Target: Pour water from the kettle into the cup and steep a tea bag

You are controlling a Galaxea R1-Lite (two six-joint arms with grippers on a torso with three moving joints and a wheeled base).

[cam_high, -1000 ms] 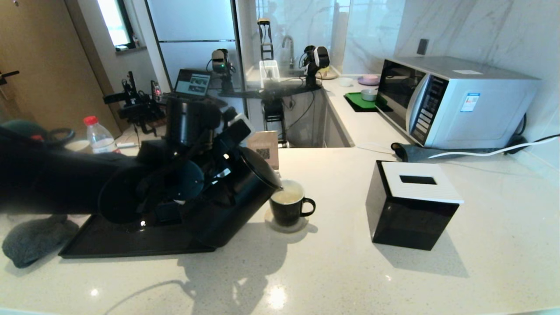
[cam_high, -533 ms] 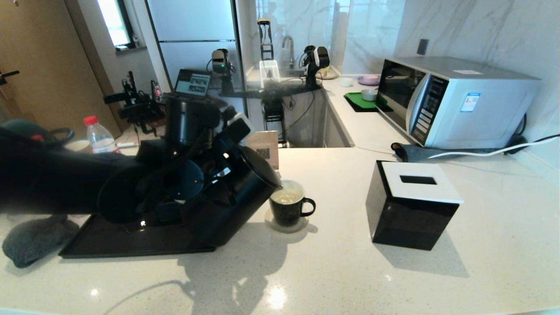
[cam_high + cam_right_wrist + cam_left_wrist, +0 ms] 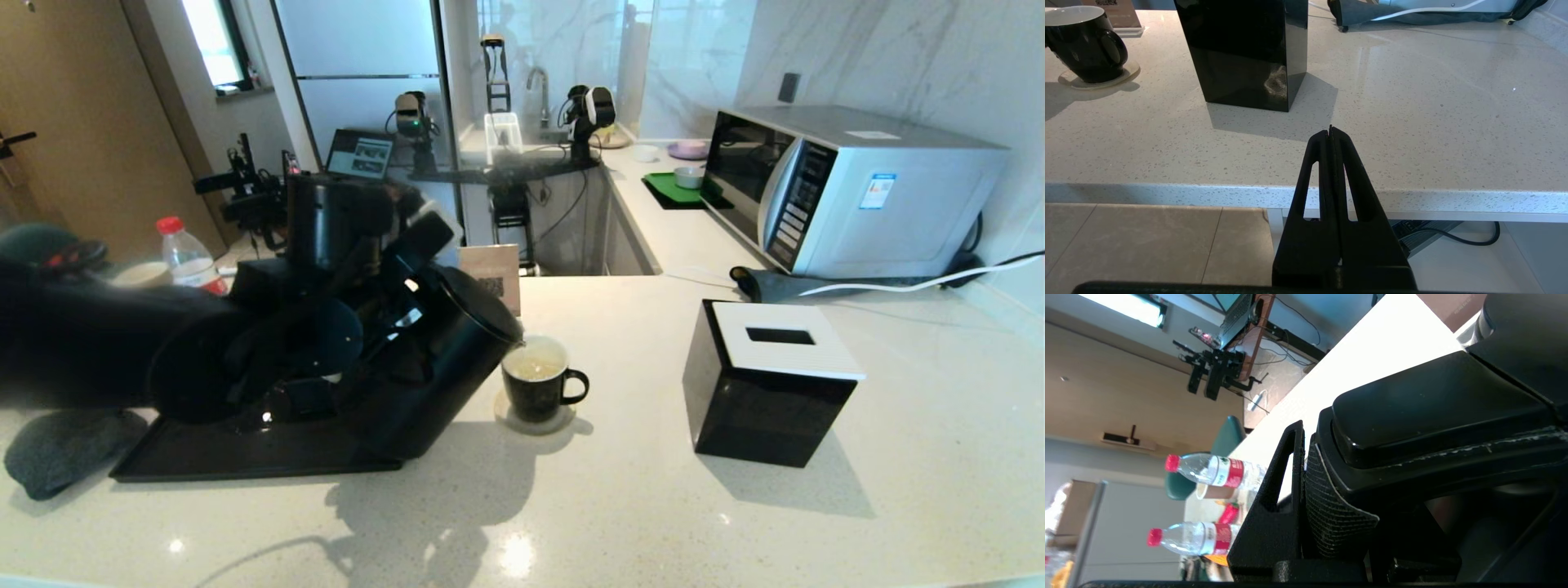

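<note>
- Black kettle (image 3: 433,367), tilted rightward over the tray (image 3: 204,457), spout above the near-left rim of the cup (image 3: 536,390).
- Left gripper (image 3: 1306,490), left of the cup, clamped narrowly on the kettle's handle.
- Right gripper (image 3: 1331,134), parked in front of the counter's near edge, fingers pressed together, empty.
- Tea bag: not visible.

From the head we look forward and down across the counter (image 3: 653,506), taking in the cup (image 3: 535,390) and the tissue box (image 3: 767,384). Our left wrist camera sits very close behind the kettle (image 3: 1437,416), facing out past the counter's edge. Our right wrist camera looks level from just above and in front of the counter's (image 3: 1412,134) front edge; it shares the cup (image 3: 1084,45) and tissue box (image 3: 1245,53) with the head view.
</note>
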